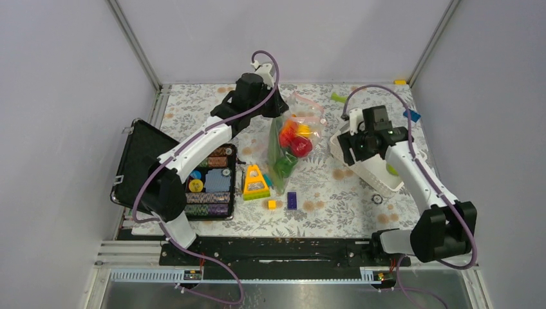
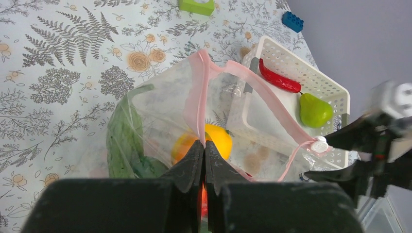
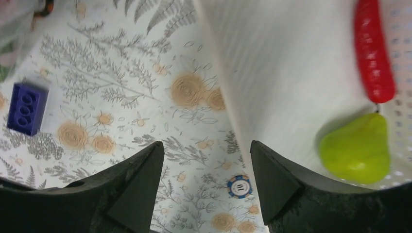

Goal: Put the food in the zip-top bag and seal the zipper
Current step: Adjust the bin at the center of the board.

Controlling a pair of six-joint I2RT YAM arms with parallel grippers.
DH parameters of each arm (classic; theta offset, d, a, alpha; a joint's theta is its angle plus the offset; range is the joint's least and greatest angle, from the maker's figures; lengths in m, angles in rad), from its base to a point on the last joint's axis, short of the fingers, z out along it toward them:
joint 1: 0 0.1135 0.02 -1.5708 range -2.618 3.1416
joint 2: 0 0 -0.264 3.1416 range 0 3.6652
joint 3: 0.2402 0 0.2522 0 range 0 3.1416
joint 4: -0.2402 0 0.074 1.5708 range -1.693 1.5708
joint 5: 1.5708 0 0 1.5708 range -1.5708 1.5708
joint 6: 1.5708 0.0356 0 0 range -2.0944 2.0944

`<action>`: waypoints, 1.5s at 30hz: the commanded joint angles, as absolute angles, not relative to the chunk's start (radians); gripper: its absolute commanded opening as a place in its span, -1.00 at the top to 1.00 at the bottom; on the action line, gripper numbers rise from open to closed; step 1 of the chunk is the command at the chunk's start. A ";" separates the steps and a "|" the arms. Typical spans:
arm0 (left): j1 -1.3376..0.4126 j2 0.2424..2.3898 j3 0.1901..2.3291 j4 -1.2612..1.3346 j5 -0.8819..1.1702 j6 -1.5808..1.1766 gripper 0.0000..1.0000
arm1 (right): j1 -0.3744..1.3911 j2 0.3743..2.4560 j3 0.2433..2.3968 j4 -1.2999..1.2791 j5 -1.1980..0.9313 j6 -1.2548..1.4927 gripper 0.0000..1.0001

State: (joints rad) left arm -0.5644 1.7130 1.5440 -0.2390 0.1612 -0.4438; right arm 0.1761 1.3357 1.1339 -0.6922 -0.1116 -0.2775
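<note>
The clear zip-top bag (image 1: pixel 291 147) hangs upright in the middle of the table. It holds a red fruit (image 1: pixel 300 147), a yellow-orange fruit (image 2: pixel 216 140) and a green cucumber (image 2: pixel 124 141). My left gripper (image 2: pixel 204 143) is shut on the pinkish-red zipper (image 2: pixel 198 104) at the bag's open mouth; it also shows in the top view (image 1: pixel 277 108). The zipper's white slider (image 2: pixel 319 144) sits at the far end. My right gripper (image 3: pixel 206 160) is open and empty, over the left wall of a white basket (image 3: pixel 291 73). A red chili (image 3: pixel 373 53) and a green pear (image 3: pixel 357 148) lie in the basket.
A black case of poker chips (image 1: pixel 207 183) lies at the left. A yellow triangular toy (image 1: pixel 255 182), a purple brick (image 1: pixel 291 200) and a small yellow brick (image 1: pixel 272 205) lie near the front. A loose poker chip (image 3: pixel 239 186) lies beside the basket. Green (image 1: pixel 338 98) and blue (image 1: pixel 412 116) bricks lie at the back.
</note>
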 commanded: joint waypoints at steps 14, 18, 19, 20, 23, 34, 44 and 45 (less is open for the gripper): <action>-0.560 1.614 1.497 -0.177 0.171 -0.434 1.00 | 0.212 1.655 1.186 -0.641 0.063 -0.200 0.36; -0.560 1.618 1.491 -0.167 0.174 -0.440 1.00 | 0.212 1.685 1.237 -0.601 0.071 -0.063 0.60; -0.560 1.618 1.490 -0.165 0.173 -0.442 1.00 | 0.213 1.700 1.256 -0.597 0.082 -0.021 0.69; -0.559 1.619 1.489 -0.163 0.172 -0.442 1.00 | 0.214 1.719 1.286 -0.596 0.081 0.024 0.75; -0.560 1.622 1.491 -0.166 0.172 -0.443 1.00 | 0.213 1.775 1.386 -0.578 0.100 0.148 0.77; -0.560 1.619 1.490 -0.188 0.140 -0.440 1.00 | 0.219 1.831 1.416 -0.273 0.008 0.471 0.06; -0.560 1.606 1.479 -0.200 0.131 -0.437 1.00 | 0.208 1.515 1.208 -0.320 0.227 0.297 -0.99; -0.560 1.604 1.478 -0.202 0.130 -0.436 1.00 | 0.193 1.487 1.179 -0.343 0.230 0.307 -0.99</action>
State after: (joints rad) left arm -0.5644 1.6630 1.4788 -0.2367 0.1482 -0.4442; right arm 0.2111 1.6257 1.2606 -0.3019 0.1150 0.3347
